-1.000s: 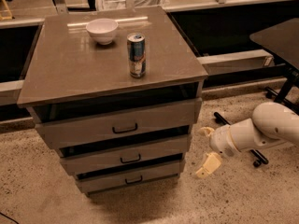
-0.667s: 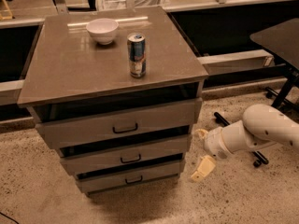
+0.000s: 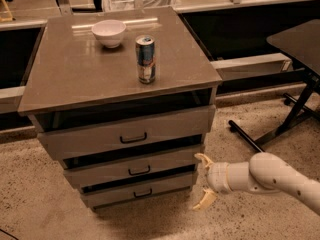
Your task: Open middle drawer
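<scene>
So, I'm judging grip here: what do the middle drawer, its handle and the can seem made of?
The middle drawer looks like grey-brown wood or laminate, matte, with no glare. Its handle is a thin black bar, metal or plastic, cannot tell. The can looks metal, going by its shiny top. The gripper, open just right of the drawer, has pale, plastic-looking fingers.

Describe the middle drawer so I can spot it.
Find the grey-brown cabinet carrying a white bowl and a can. Three drawers stack on its front; the middle drawer sits second down, just left of the open gripper. Its front is smaller than the top drawer, larger than the bottom drawer.
</scene>
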Robot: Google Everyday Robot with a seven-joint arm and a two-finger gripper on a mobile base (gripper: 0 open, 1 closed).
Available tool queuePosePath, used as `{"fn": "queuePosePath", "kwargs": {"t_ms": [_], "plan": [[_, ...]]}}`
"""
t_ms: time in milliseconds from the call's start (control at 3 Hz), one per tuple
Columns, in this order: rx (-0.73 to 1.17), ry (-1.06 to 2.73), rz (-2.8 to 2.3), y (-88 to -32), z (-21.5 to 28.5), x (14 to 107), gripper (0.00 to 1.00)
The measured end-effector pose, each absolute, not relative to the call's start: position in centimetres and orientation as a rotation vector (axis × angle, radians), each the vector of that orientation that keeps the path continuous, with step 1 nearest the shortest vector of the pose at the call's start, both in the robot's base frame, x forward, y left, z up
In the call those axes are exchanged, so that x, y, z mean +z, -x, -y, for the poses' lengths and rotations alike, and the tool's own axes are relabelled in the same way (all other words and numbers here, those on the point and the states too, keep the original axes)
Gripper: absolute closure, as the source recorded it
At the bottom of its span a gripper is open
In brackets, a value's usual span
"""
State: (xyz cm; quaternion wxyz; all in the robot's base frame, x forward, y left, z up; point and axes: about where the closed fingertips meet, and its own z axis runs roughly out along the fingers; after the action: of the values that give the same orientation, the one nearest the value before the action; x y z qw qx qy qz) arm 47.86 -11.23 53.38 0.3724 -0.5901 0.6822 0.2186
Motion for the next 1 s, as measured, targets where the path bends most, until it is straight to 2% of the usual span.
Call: {"fn": "queuePosePath", "kwargs": {"t_ms": [667,1000], "plan": [[0.573,1.533,-1.702,-48.3,11.5,50.4,0.00],[0.444,1.686,-1.685,-51.3,12.2,48.3,0.00]]}}
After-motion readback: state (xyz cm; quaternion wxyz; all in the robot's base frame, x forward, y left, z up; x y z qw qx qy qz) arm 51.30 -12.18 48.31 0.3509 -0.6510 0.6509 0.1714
